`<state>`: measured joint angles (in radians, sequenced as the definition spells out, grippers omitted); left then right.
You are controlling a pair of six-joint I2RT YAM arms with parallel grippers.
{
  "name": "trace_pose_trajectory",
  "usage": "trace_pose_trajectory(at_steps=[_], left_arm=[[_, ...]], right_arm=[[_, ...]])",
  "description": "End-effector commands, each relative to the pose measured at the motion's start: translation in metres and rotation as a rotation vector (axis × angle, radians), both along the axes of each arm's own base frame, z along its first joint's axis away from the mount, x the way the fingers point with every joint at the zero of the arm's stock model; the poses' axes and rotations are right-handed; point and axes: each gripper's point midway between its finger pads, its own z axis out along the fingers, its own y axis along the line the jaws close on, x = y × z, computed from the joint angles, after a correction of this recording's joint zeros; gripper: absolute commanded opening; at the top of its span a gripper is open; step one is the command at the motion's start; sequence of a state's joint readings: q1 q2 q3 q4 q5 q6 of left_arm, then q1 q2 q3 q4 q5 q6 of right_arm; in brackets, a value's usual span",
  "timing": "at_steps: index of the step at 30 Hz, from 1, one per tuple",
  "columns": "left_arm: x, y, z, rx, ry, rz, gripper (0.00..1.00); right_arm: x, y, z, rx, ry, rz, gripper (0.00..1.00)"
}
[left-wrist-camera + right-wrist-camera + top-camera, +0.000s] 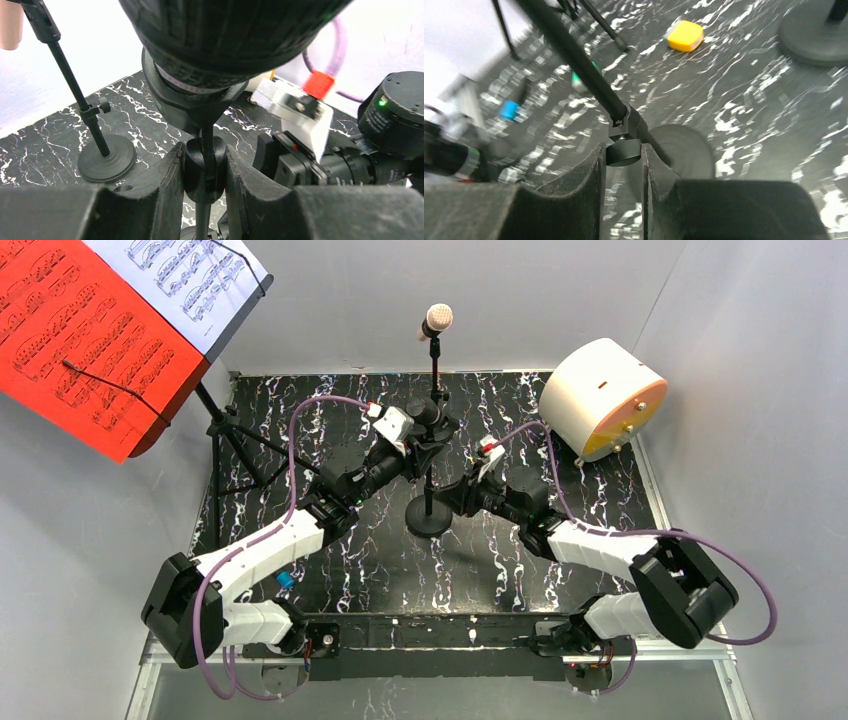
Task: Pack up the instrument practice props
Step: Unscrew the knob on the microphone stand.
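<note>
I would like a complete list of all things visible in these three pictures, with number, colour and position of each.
black white-veined mat: one, under everything
black tripod music rack: one, rear left
red music sheet, white music sheet: one each, on the rack
beige-headed microphone: one, rear centre, on rear black round-based pole
black microphone: one, centre, clip held by left gripper
centre black round-based pole: one, knob held by right gripper
big white cylinder with orange face: one, rear right
small yellow block: one, on the mat
small blue piece: one, front left of mat
grippers: two, black, both shut
</note>
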<state>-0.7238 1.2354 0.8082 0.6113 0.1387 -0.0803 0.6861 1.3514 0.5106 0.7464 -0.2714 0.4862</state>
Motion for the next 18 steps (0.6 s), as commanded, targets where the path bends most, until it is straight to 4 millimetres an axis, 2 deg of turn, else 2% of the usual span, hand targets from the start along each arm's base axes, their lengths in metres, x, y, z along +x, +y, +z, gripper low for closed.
trace_pose_trajectory(at_steps=[1, 3, 7, 12, 16, 18], left_arm=[[-0.006, -0.003, -0.016, 0.034, 0.076, -0.022, 0.0], [-0.006, -0.004, -0.017, 0.033, 0.08, -0.025, 0.0], [-0.005, -0.004, -0.018, 0.031, 0.086, -0.023, 0.0], [-0.006, -0.004, -0.016, 0.025, 0.086, -0.026, 0.0], [-0.005, -0.004, -0.016, 0.029, 0.085, -0.02, 0.0], [-0.004, -0.003, -0.018, 0.035, 0.086, -0.016, 0.0]], right_arm=[[-0.003, -0.002, 0.005, -0.351, -0.5, 0.133, 0.01], [-0.007, -0.003, -0.001, -0.49, -0.66, 0.18, 0.01], [-0.005, -0.012, -0.002, -0.735, -0.914, 0.161, 0.01], [-0.004, -0.019, 0.013, -1.023, -1.281, 0.133, 0.01], [-0.009, -0.018, 0.015, -1.205, -1.58, 0.141, 0.01], [-0.01, -0.016, 0.008, -1.263, -1.623, 0.183, 0.01]])
